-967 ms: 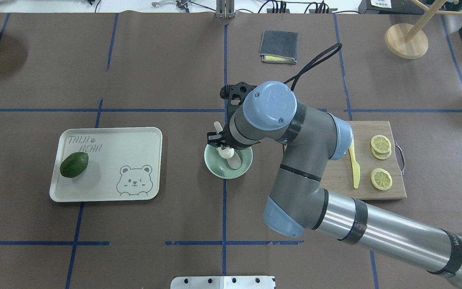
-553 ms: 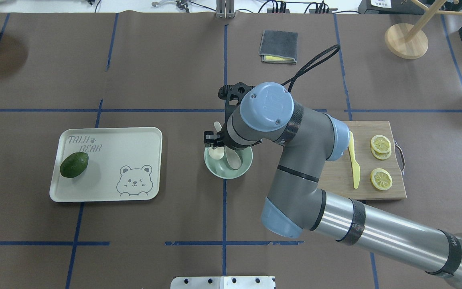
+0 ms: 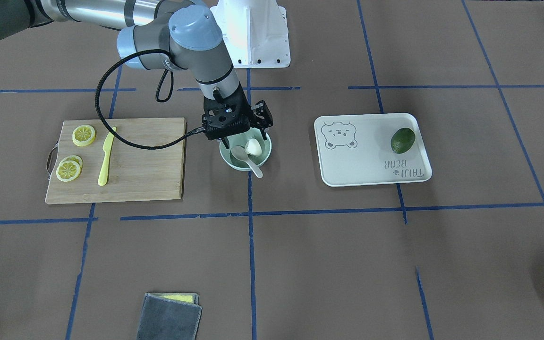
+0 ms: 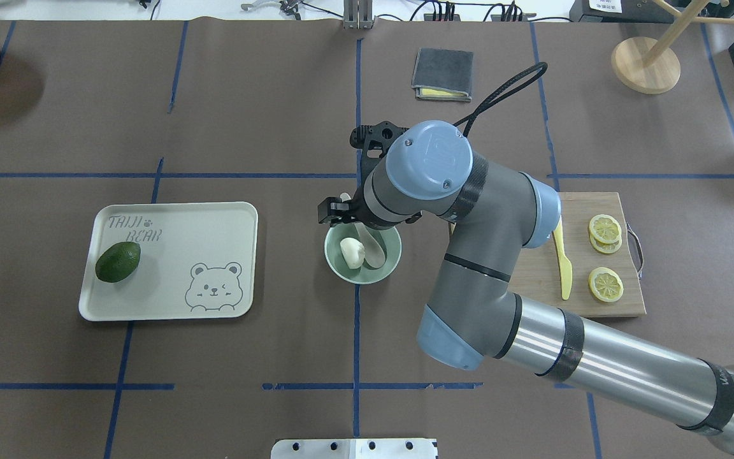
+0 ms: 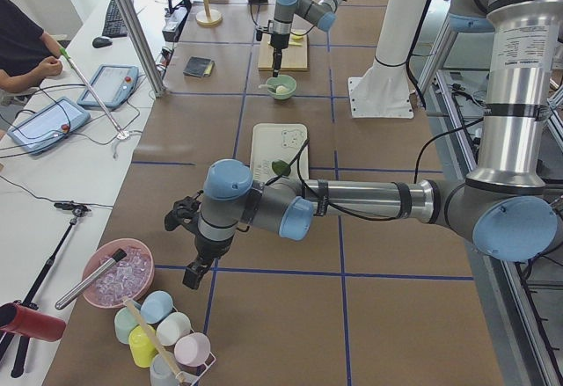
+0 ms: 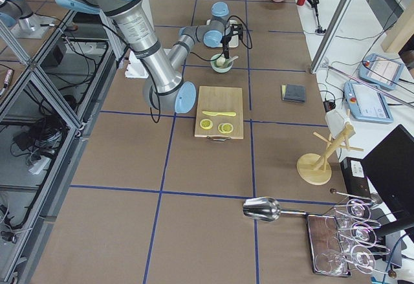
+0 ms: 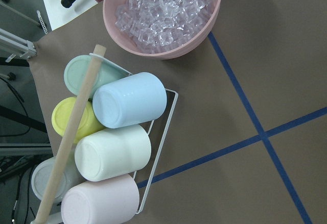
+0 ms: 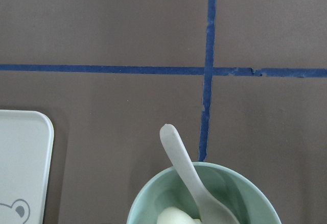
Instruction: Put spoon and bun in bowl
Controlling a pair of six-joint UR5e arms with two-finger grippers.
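The bowl [image 4: 367, 278] is sitting at the middle of the table, and both task items are lying inside it. The bun [image 4: 352, 252] is resting on its side against the bowl's inner wall on the robot's left. The spoon [image 4: 374, 252] is lying beside the bun, scoop down in the bowl's bottom, with its handle leaning over the bowl's far rim. The right gripper [image 3: 243, 137] is hanging just above the far part of the bowl's rim, with its fingers spread apart and gripping nothing. It is touching neither the bun nor the spoon. On the robot's left of the bowl, the white bear tray [image 4: 169, 309] is carrying an avocado [image 4: 118, 261]. On the robot's right of the bowl, the wooden board [image 4: 603, 306] is holding lemon slices [image 4: 605, 284] and a yellow knife [image 4: 563, 268]. Well away from the bowl, the left gripper [image 5: 198, 273] is hovering near a rack of cups [image 7: 130, 106] and a pink tub of ice [image 7: 163, 45]. I cannot tell how wide it is standing.
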